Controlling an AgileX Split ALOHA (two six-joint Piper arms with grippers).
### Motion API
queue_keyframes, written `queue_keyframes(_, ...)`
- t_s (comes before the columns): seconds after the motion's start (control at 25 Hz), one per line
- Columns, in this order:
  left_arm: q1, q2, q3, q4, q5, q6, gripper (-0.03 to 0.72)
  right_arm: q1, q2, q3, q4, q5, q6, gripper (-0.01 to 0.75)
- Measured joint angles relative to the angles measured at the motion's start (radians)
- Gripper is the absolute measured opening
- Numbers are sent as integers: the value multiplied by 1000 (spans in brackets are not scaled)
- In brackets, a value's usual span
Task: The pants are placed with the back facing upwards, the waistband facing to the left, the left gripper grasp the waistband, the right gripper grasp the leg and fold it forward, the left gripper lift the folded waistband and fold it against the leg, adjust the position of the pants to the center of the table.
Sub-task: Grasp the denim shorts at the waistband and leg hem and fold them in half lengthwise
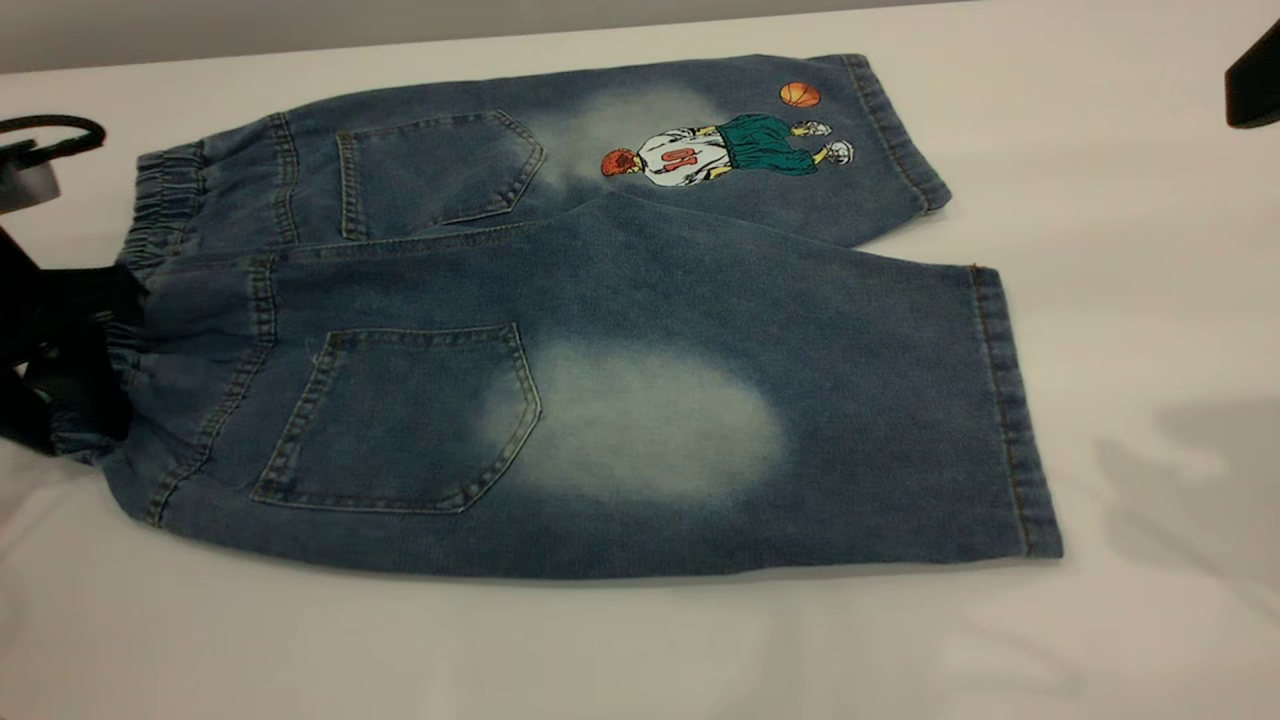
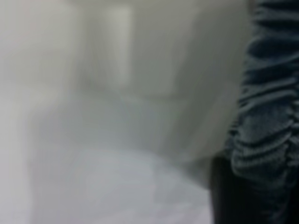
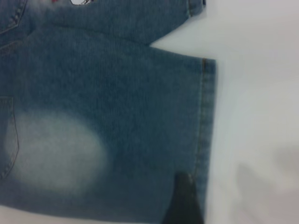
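Denim pants [image 1: 600, 330] lie flat across the table [image 1: 1150, 250], back up, waistband [image 1: 160, 200] toward its left edge.
Opening grasp in hand: left gripper [image 1: 60, 360] at the waistband, grip unclear; right gripper [image 3: 186, 203] hovers over the plain leg [image 1: 850, 420] hem, grip unclear, and must pinch it next.

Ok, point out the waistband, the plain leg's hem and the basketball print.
waistband [image 1: 165, 195]: exterior view, gathered far section.
hem [image 1: 1010, 410]: exterior view, middle of the near leg's stitched edge.
basketball print [image 1: 799, 94]: exterior view, ball's centre.
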Motion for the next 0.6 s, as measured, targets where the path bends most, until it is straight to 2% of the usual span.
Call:
queue_keyframes(0.04,-2,0,1,-10,-5,16,169,0,0,0,4,13,0,483)
queue_keyframes(0.08,-7,0,1,-20,-8,34,136,0,2,0,8,31,0,483)
queue_keyframes(0.32,-35,-89,4,-77,-8,91,141,0,85,1,39,132,-6,483)
queue_keyframes(0.6,-81,-287,4,-78,13,91,141,0,293,1,206,50,-142,483)
